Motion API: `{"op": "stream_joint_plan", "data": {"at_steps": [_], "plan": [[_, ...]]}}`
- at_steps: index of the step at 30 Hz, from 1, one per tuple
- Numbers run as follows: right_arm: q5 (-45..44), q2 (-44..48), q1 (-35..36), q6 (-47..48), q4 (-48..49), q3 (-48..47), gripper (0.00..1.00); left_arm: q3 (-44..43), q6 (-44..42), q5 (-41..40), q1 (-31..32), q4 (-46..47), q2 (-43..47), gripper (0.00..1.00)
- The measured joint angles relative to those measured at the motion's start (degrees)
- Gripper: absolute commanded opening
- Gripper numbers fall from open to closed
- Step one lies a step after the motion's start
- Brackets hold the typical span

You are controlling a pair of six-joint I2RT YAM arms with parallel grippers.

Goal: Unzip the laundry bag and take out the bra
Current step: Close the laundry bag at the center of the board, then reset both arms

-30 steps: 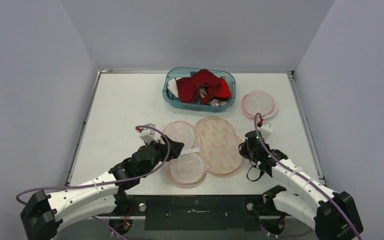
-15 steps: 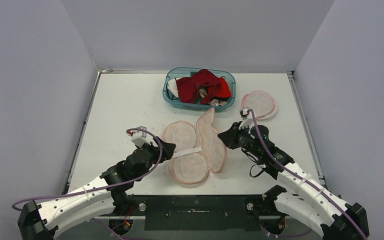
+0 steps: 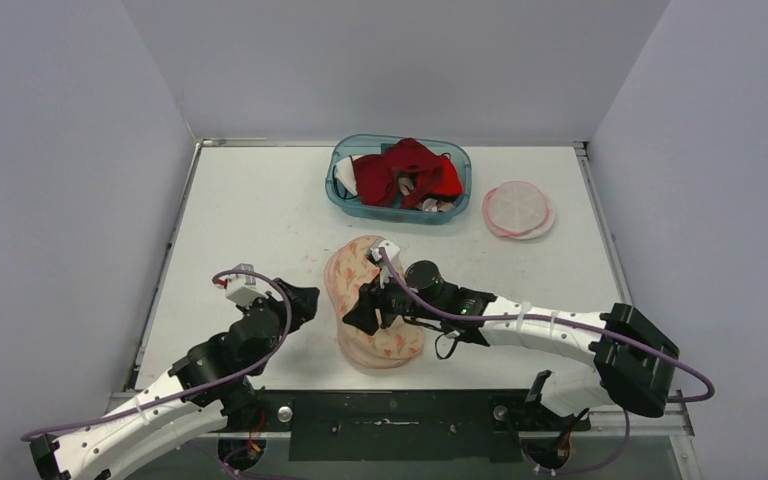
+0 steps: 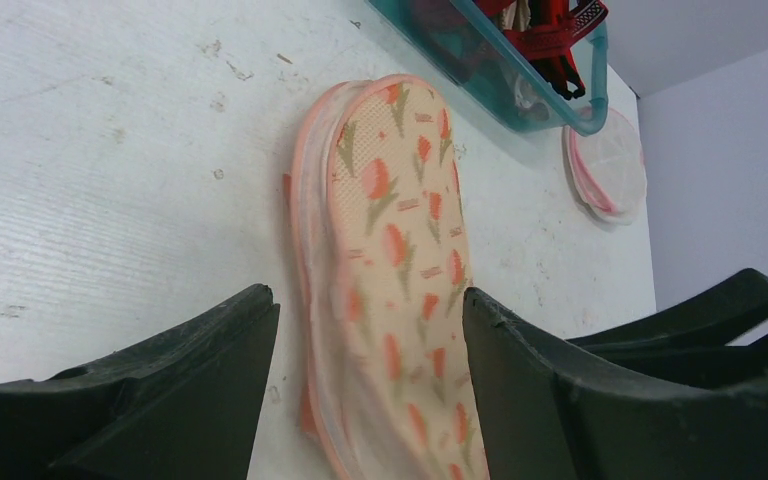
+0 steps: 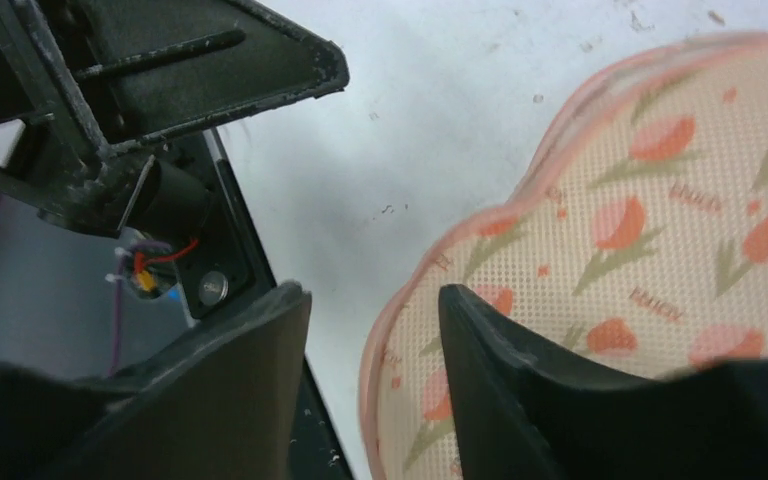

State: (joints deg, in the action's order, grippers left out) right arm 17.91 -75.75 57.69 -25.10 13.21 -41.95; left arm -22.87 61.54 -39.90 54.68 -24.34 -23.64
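The laundry bag (image 3: 356, 264) is a pink mesh case with an orange tulip print, and it lies folded shut on the white table. Its printed flap (image 4: 400, 230) covers the rest, with no bra inside. My right gripper (image 3: 352, 312) reaches across the bag to its near left edge (image 5: 390, 340). Its jaws stand open, with bare table and the bag's rim showing between them (image 5: 375, 292). My left gripper (image 3: 305, 298) hovers just left of the bag, also open. The bag lies ahead of its fingers (image 4: 368, 295), untouched.
A teal bin (image 3: 343, 190) holding red and white garments stands at the back centre. A round pink mesh disc (image 3: 518, 208) lies to its right. The table's near edge and black mounting rail (image 5: 220, 290) are close under the right gripper.
The right arm swung the printed flap from right to left, folding it over the bag's other half, then opened its jaws. The left arm drew back to the left.
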Motion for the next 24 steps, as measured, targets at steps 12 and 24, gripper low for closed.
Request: {"op": "stream_joint_plan", "data": {"at_steps": [12, 24], "plan": [[-8.2, 6.1, 1.8, -0.4, 3.2, 2.7, 1.0, 0.0, 0.0, -1.6, 0.0, -3.6, 2.1, 0.77], [-55.5, 39.9, 1.5, -3.5, -10.8, 16.3, 0.9, -1.2, -4.8, -2.0, 0.0, -1.2, -7.1, 0.95]]}}
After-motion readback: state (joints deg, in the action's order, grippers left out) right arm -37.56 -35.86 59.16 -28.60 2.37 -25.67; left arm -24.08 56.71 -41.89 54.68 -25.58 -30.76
